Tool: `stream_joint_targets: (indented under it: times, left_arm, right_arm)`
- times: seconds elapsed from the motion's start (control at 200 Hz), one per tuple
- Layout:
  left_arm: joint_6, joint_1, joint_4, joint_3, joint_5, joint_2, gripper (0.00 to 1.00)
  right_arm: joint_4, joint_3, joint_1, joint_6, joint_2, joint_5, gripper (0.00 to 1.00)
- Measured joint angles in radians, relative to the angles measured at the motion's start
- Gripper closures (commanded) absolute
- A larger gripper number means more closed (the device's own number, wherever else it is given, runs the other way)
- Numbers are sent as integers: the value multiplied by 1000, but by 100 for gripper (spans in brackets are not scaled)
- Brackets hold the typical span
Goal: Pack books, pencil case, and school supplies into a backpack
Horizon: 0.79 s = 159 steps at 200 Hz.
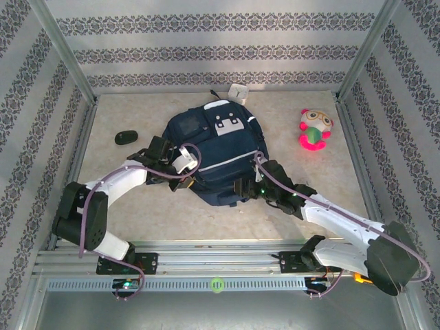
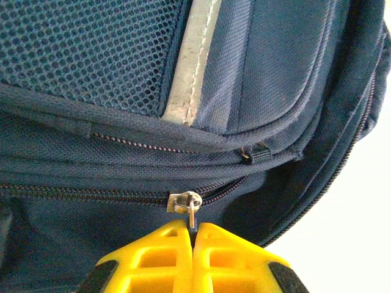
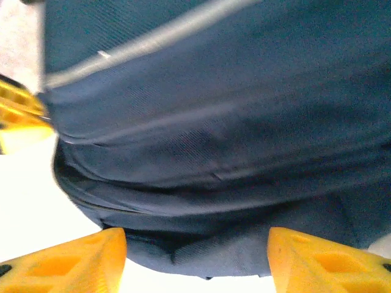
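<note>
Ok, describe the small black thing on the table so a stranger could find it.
Start at the big central navy backpack. To its left lies a black oval object, alone on the pale surface. Unlike the pink-and-green plush toy on the right, it is dark and plain.

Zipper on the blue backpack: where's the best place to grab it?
Pinch the little metal pull tab hanging off the slider, coming straight in at the backpack as the left pincer does. The tab is thin, flat and sticks out from the fabric, so a shut pincer holds it.
</note>
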Motion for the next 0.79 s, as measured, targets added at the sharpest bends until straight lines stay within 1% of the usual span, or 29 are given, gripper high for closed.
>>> stream_joint_targets:
  times: [0.095,0.26,0.405,0.505,0.665,0.754,0.794]
  left_arm:
    - [-45,-19,6,-6,-16,-9,100]
    - [-115,-47,31,-11,-46,-9,100]
    - [-175,-97,68,-21,-72,-9,100]
    - [-201,-135,77,-29,-78,-9,100]
    - [-242,-197,104,-37,-66,0,100]
    - [-293,-223,161,-60,-65,0,98]
    - [-322,-232,195,-72,-63,0,97]
  right_arm:
    - [40,-15,0,91,64,-11,52]
    - [174,-15,-3,160,190,-27,64]
    - [266,-15,-4,180,269,-49,69]
    - [316,-14,-4,182,288,-53,70]
    - [360,0,-5,175,290,-53,70]
    - [362,9,-7,164,290,-54,68]
    - [362,10,-11,156,290,-60,65]
